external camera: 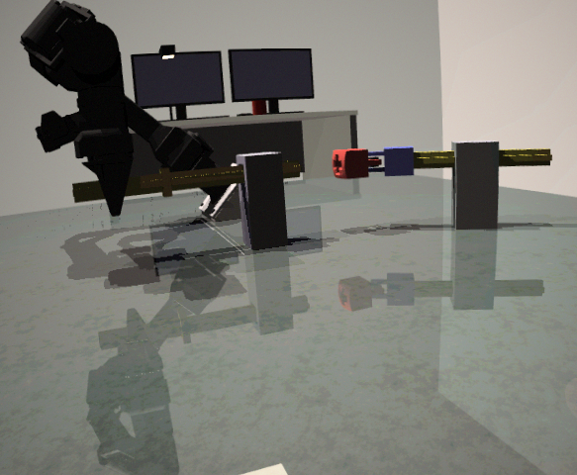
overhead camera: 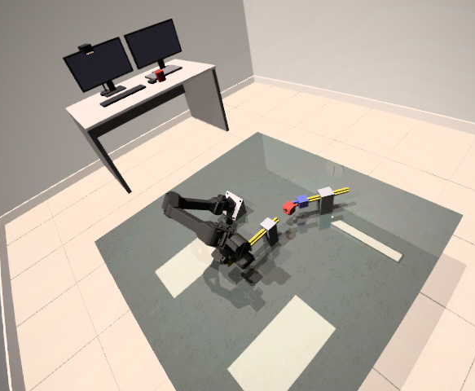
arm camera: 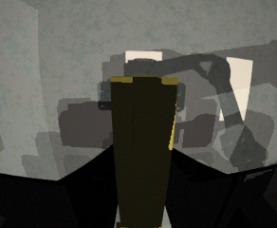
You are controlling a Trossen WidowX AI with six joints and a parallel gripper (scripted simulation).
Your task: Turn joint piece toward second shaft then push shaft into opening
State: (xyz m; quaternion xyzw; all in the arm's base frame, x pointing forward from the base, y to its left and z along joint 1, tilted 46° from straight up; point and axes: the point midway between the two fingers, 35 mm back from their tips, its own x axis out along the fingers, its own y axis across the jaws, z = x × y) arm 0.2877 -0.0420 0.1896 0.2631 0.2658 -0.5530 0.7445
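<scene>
Fingers of the black claw [overhead camera: 232, 260] [external camera: 116, 209] [arm camera: 140, 95] only slightly apart, shut on the yellow sliding shaft [overhead camera: 257, 236] [external camera: 196, 176] [arm camera: 140, 142] near its outer end, pointing down over the tabletop [overhead camera: 313, 269] [external camera: 329, 357] [arm camera: 72, 33]. In the wrist view, shaft between the two dark fingertips, a small dark patch to each side. Along the shaft, between claw and block, a raised collar [external camera: 166, 182]. Next, the upright gray block [overhead camera: 270, 233] [external camera: 265, 204], with the shaft through its upper part and a short end out on the far side. Beyond that end, across a gap and apart from it, the red joint piece [overhead camera: 288, 208] [external camera: 350, 163], untouched by the claw, with a cross-shaped opening on the side toward the sliding shaft; exact alignment impossible to tell. Behind the red piece, joined by thin prongs, a blue fork [overhead camera: 301, 201] [external camera: 399, 160] on the fixed yellow shaft [overhead camera: 341, 191] [external camera: 526, 156], held through a second gray block [overhead camera: 326, 202] [external camera: 475, 184]. Well apart, in the background, a desk [overhead camera: 204, 69] [external camera: 329, 116] with two dark monitors and a red mug [overhead camera: 160, 76] [external camera: 259, 107].
</scene>
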